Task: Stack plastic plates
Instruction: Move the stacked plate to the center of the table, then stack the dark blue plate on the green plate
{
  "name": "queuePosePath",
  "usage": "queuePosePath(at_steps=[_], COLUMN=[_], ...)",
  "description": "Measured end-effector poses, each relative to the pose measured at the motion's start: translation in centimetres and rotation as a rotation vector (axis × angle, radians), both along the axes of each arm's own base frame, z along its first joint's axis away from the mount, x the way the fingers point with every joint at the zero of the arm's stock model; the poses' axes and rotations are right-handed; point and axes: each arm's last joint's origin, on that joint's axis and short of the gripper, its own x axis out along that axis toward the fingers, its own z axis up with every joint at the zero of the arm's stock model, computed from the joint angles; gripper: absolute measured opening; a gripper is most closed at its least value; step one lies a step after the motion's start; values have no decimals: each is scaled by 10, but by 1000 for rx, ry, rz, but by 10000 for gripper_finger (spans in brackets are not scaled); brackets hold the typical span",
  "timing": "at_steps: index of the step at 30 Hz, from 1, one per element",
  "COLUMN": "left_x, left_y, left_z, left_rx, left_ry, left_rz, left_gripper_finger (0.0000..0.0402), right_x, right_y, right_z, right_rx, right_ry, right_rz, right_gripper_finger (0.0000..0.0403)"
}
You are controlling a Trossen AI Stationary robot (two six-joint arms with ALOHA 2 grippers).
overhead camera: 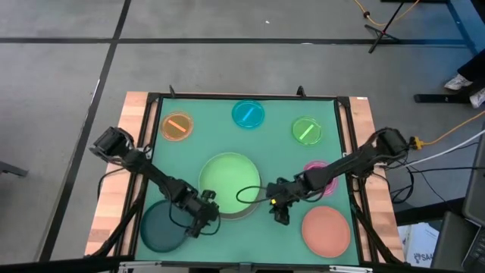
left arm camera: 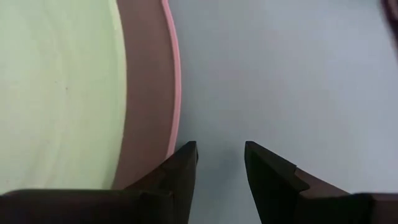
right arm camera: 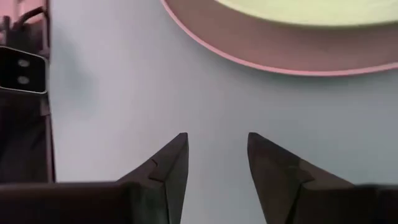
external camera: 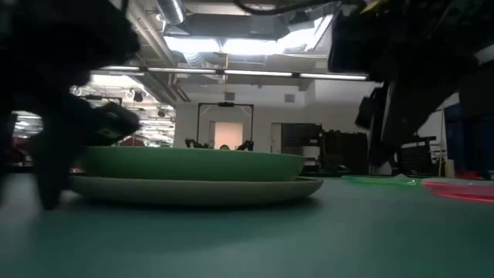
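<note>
The light green plate (overhead camera: 229, 178) sits on the grey-white plate (overhead camera: 244, 213) mid-counter. Both end effectors, left (overhead camera: 203, 221) and right (overhead camera: 277, 210), flank it, fingers spread, empty. A low approach could shove the stack sideways.

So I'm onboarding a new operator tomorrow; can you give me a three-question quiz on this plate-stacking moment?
1. True or false: the light green plate already sits on the grey-white plate.
2. Which plate lies nearest the left gripper? A) the cyan plate B) the dark green plate C) the lime plate
3. Fill in: the right gripper hangs open between the stack and the ___ plate.

Key: 1 true: the low view shows the green plate resting on the wider pale one. 2 C. 3 salmon.
</note>
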Motion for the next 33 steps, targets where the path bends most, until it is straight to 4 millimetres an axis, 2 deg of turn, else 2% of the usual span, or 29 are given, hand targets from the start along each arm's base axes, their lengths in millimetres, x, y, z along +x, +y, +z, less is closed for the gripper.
queuePosePath(at_steps=[9, 15, 21, 27, 33], left_x=[13, 11, -8, -36, -63], left_y=[24, 21, 10, 5, 5], left_z=[0, 7, 31, 66, 80], left_rx=[96, 132, 156, 87, 34], left_ry=[-59, -21, -55, -177, -234], left_rz=[18, 8, -31, -43, -26], left_gripper_finger=[133, 133, 133, 133, 133], right_x=[-28, -39, -50, -52, -50], right_y=[-16, -18, -15, -17, -17], right_z=[22, 36, 51, 59, 60], right_rx=[-173, -166, -189, -231, -240], right_ry=[79, 80, 23, -43, -69], right_rz=[-84, -93, -82, -101, -101], right_gripper_finger=[154, 154, 154, 154, 154])
